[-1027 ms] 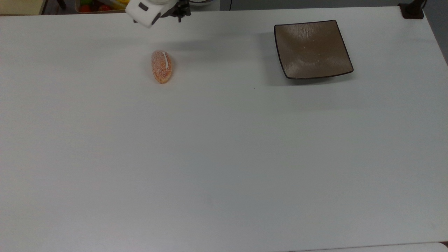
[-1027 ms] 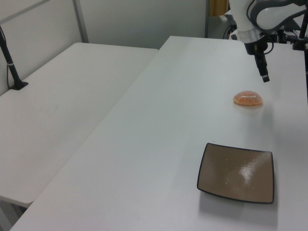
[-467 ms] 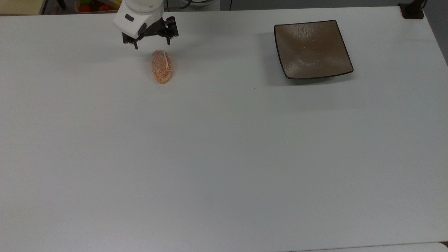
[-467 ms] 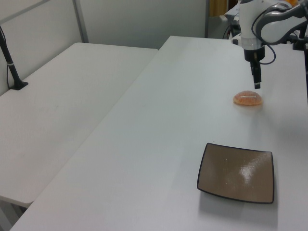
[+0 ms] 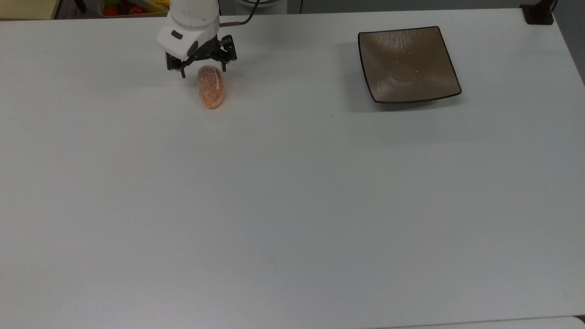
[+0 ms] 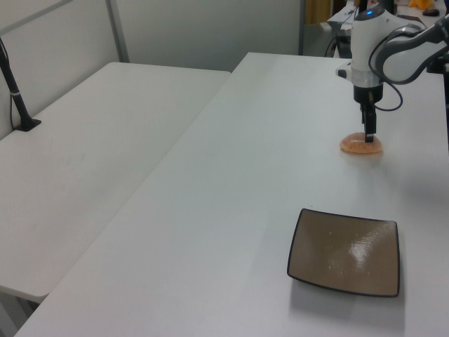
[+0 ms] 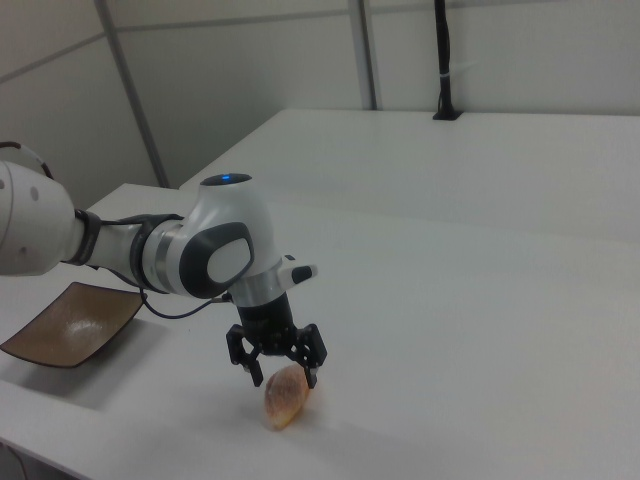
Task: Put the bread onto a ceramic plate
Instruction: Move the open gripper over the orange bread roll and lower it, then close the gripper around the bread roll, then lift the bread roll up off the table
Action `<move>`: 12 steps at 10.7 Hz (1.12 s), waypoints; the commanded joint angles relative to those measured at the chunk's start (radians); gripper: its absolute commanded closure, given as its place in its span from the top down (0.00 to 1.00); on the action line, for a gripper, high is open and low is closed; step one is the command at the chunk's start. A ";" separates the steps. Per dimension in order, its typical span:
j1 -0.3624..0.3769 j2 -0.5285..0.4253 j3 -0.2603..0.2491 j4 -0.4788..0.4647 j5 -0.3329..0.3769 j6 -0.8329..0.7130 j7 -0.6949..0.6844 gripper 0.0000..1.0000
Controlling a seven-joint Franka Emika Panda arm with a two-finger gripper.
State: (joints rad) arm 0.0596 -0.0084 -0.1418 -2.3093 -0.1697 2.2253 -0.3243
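In the top view, the arm is cut off by the upper edge, and the gripper [image 5: 203,73] sits at the far end of the bread [image 5: 210,87], which shows between the fingers. The bread lies on the white tabletop [image 5: 292,192], well apart from the ceramic plate [image 5: 407,63] toward the top view's right. The jaws are spread wide, one finger on each side of the bread's end.

In the left view, the gripper [image 6: 368,135] looks like a single dark bar in front of the bread [image 6: 362,146], so the opening is not readable here.

In the right view, the jaws [image 7: 283,375] stand wide open just over the bread [image 7: 285,396], holding nothing; I cannot tell if they touch it. The plate [image 7: 68,323] shows below the arm.
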 commanded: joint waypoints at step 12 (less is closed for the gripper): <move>0.014 0.064 -0.007 -0.009 0.004 0.057 0.002 0.23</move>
State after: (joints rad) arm 0.0694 0.0637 -0.1418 -2.3089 -0.1694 2.2675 -0.3241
